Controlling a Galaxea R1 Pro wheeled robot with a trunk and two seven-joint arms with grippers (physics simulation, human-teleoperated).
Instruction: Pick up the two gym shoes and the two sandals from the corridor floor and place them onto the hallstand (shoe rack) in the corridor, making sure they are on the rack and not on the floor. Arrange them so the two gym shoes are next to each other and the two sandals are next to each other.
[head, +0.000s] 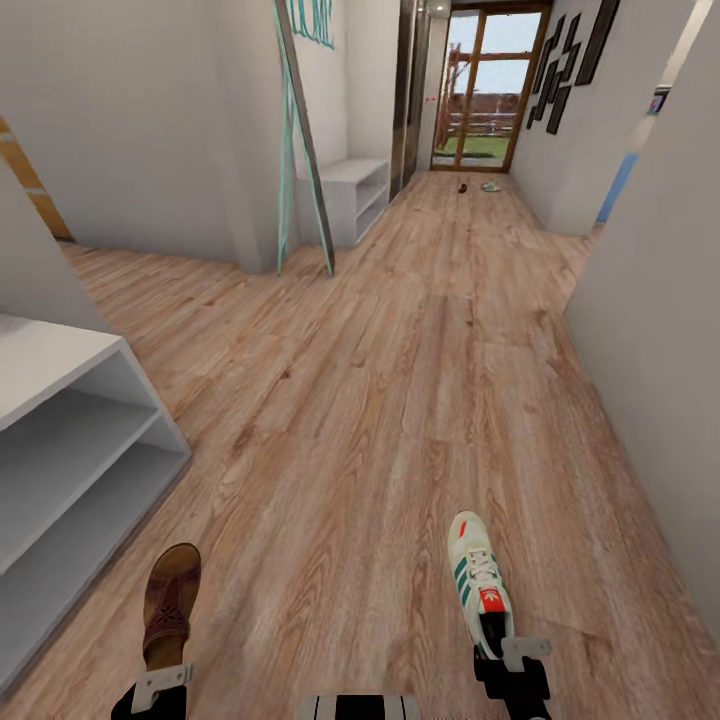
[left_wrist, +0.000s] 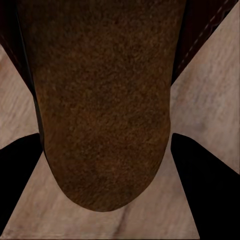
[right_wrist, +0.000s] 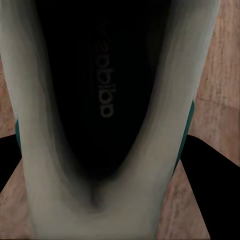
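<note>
Hallstand (head: 70, 440) stands at the left wall, both tiers bare. Just right of its near end: left gripper (head: 160, 685) pinching the heel of a brown sandal (head: 170, 603), held above the corridor floor (head: 380, 400). Further right of the hallstand: right gripper (head: 512, 655) clamped on the heel of a white gym shoe (head: 478, 580), toe forward. Far beyond the hallstand, near a glass door (head: 490, 90), another sandal (head: 462, 187) and gym shoe (head: 489, 186) lie on the floor.

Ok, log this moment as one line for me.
left claw: holding sandal | right claw: holding gym shoe | hallstand: at left, no shoes seen | far floor: two small items
</note>
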